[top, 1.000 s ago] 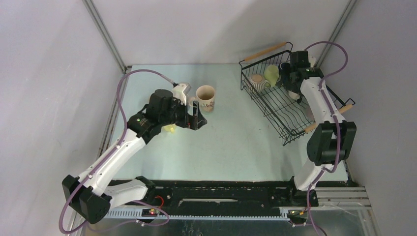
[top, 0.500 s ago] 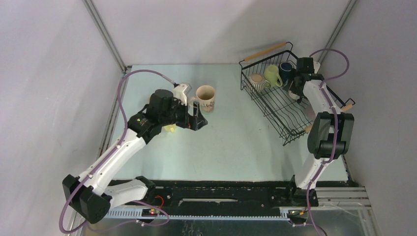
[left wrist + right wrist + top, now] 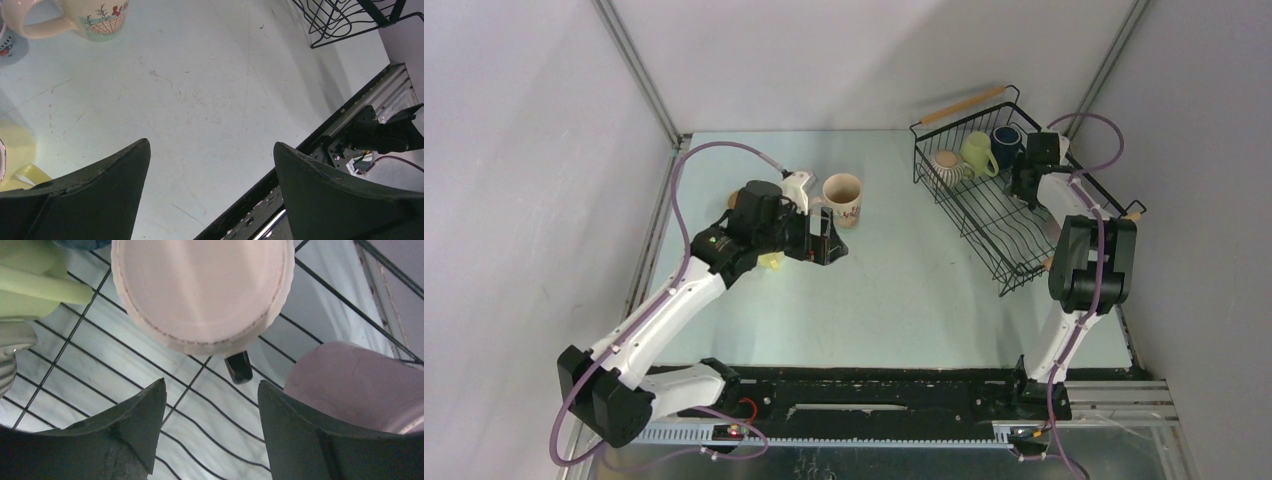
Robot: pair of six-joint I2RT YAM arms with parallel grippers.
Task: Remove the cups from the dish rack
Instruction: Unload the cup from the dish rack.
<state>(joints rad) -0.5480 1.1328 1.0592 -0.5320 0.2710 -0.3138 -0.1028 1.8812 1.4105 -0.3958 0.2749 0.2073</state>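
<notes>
Left gripper (image 3: 211, 145): jaws spread wide, nothing between them, held above bare table (image 3: 210, 90), left of centre. Yellow object (image 3: 771, 262): on the table beside the left arm; kind not discernible. White cup (image 3: 796, 184): on the table, partly hidden by the arm. Floral cup (image 3: 842, 196): upright on the table, just right of the white cup, outside the rack. Rack (image 3: 999, 225): far right corner of the table, wooden handle at each end. Ribbed cup (image 3: 946, 165), green cup (image 3: 977, 152), blue cup (image 3: 1007, 140): in a row at the rack's far end. Cream cup (image 3: 202, 290): in the rack, round base facing the wrist camera. Pink cup (image 3: 355, 385): in the rack, just right of the cream cup. Right gripper (image 3: 211, 385): inside the rack, jaws parted and empty, cream cup just beyond the fingertips.
</notes>
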